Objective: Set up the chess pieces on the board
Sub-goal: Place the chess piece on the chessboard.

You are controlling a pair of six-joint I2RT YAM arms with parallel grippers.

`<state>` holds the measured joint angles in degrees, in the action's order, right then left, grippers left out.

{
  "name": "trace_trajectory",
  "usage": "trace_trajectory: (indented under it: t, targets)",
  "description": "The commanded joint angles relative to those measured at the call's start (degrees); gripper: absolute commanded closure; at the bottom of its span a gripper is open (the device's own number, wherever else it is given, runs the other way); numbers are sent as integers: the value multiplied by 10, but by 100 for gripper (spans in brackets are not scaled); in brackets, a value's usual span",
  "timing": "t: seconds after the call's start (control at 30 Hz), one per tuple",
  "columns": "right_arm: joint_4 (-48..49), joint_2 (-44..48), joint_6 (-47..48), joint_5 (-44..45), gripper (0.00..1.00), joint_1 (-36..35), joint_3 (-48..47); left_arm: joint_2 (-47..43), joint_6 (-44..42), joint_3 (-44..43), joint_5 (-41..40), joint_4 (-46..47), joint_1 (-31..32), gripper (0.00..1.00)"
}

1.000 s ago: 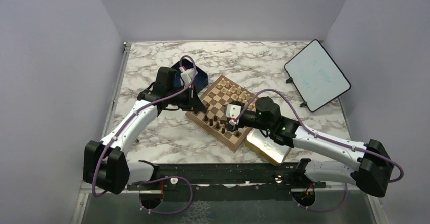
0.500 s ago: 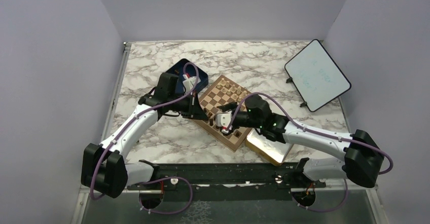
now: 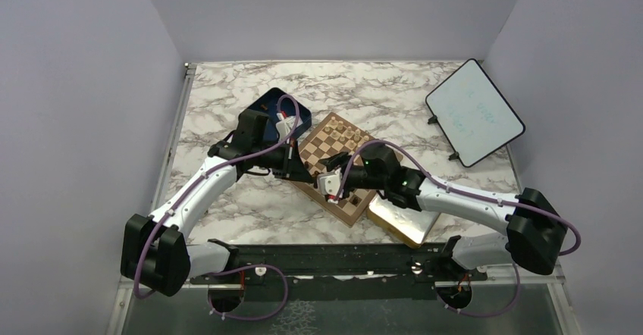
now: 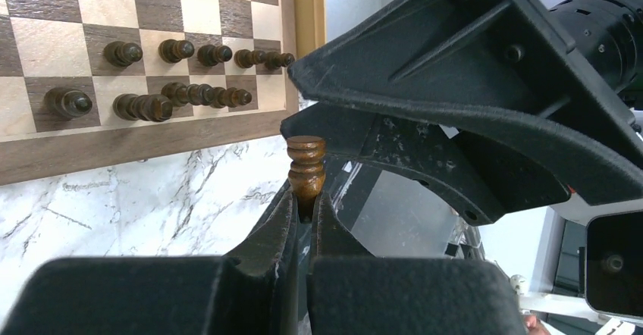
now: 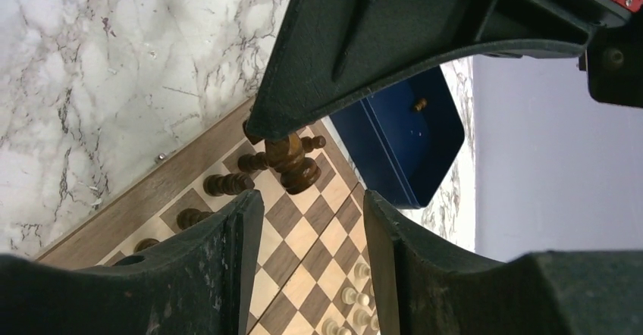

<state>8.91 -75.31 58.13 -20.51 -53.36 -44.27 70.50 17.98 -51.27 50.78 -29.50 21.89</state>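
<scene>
My left gripper is shut on a dark brown chess piece, whose base sticks out past the fingertips. It hangs over the near left edge of the board. My right gripper is open and empty, its jaws pointing at that same held piece from a short way off. In the top view the two grippers nearly meet, left gripper and right gripper. Several dark pieces stand in two rows along the board's near side. Pale pieces stand at its far side.
A dark blue box lies behind the left gripper, with one small piece inside. A gold-rimmed tray sits right of the board under the right arm. A small whiteboard leans at the back right.
The right gripper has turned a little, still facing the left gripper. The left gripper has shifted slightly toward the near side with its piece still held.
</scene>
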Motion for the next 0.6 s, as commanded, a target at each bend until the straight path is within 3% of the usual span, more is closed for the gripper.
trace_trajectory:
  t: [0.0, 0.27, 0.57]
  targets:
    - [2, -4, 22, -32, 45, -9, -9, -4, 1, -16, 25, 6, 6, 100]
    - [14, -10, 19, -40, 52, -16, -1, 1, 9, -14, 17, 12, 7, 100]
    - [60, -3, -37, -32, 79, -19, 27, -13, 28, -36, -26, 29, 7, 100]
